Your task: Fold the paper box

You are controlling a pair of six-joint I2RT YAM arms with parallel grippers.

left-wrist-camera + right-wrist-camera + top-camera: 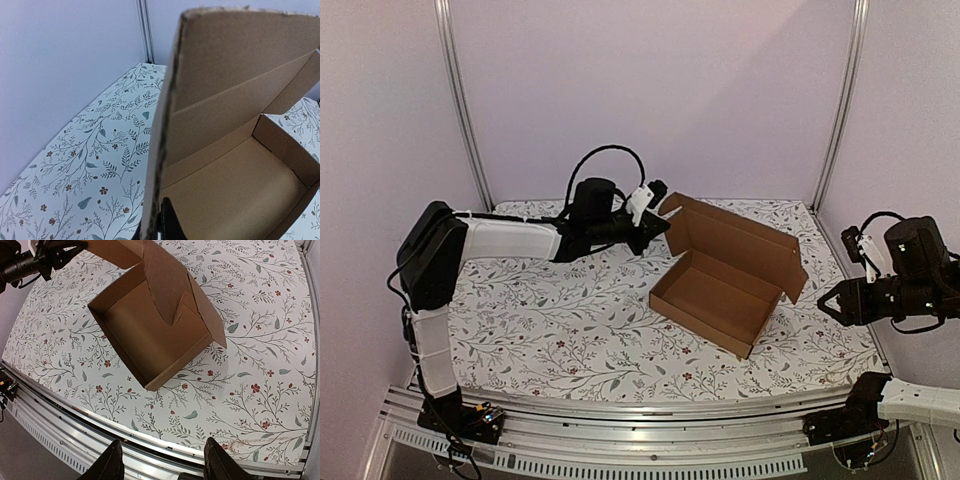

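Note:
The brown paper box (720,290) sits half formed on the floral table, its tray walls up and its lid panel standing at the back. My left gripper (657,215) is shut on the lid's left side flap, whose edge runs up the left wrist view (162,150) between the black fingers (172,225). The box interior (240,185) lies to the right of that flap. My right gripper (827,303) is open and empty, off to the right of the box, above the table's near right edge. The box also shows in the right wrist view (150,325), far from the fingertips (220,460).
The floral tablecloth (550,320) covers the table. An aluminium rail (620,415) runs along the near edge and frame posts (465,100) stand at the back corners. Purple walls close the sides and back.

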